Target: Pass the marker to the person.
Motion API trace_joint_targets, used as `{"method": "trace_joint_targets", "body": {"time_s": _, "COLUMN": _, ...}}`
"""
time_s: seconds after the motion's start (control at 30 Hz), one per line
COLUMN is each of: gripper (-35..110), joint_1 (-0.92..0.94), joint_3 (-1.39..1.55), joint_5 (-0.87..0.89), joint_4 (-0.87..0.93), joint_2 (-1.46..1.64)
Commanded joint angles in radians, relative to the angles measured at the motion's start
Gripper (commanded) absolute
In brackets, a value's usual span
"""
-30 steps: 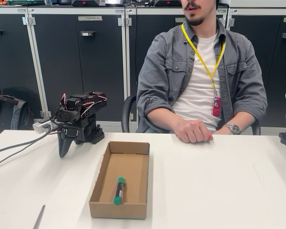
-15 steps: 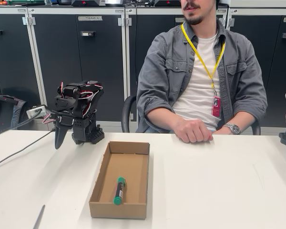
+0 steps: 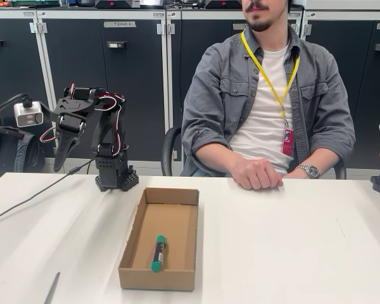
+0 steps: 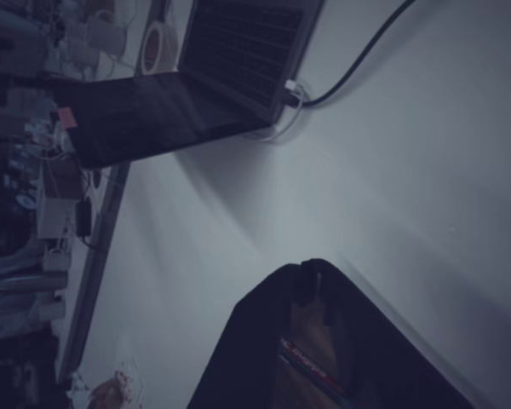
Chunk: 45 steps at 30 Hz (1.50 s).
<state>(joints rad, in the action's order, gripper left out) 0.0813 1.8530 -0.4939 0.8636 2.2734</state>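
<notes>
the marker (image 3: 158, 253) lies inside the open cardboard box (image 3: 134, 263) on the white table (image 3: 285, 240), well apart from the raised gripper (image 3: 58, 166) and toward 4 o'clock of it. the box walls surround the marker. the person (image 3: 266, 101) sits behind the table at 3 o'clock of the arm, a fist resting on the tabletop. a thin grey stick (image 3: 51, 288) lies at 7 o'clock of the box. the marker has a black barrel, green cap and green end. the gripper's jaws are together.
</notes>
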Motion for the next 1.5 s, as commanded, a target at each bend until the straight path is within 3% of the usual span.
{"method": "trace_joint_targets", "body": {"time_s": 0.0, "gripper": -5, "joint_1": -0.094, "joint_3": -0.153, "joint_5": 0.083, "joint_4": -0.129, "joint_2": -0.074}}
{"method": "trace_joint_targets", "body": {"time_s": 0.47, "gripper": -5, "joint_1": -0.387, "joint_3": -0.229, "joint_5": 0.330, "joint_4": -0.296, "joint_2": -0.282}}
{"method": "trace_joint_targets", "body": {"time_s": 0.87, "gripper": -5, "joint_1": -0.595, "joint_3": -0.232, "joint_5": 0.357, "joint_4": -0.319, "joint_2": -0.491}}
{"method": "trace_joint_targets", "body": {"time_s": 1.23, "gripper": -5, "joint_1": -0.611, "joint_3": -0.394, "joint_5": 0.301, "joint_4": -0.163, "joint_2": -0.724}}
{"method": "trace_joint_targets", "body": {"time_s": 1.47, "gripper": -5, "joint_1": -0.575, "joint_3": -0.658, "joint_5": 0.307, "joint_4": 0.044, "joint_2": -0.885}}
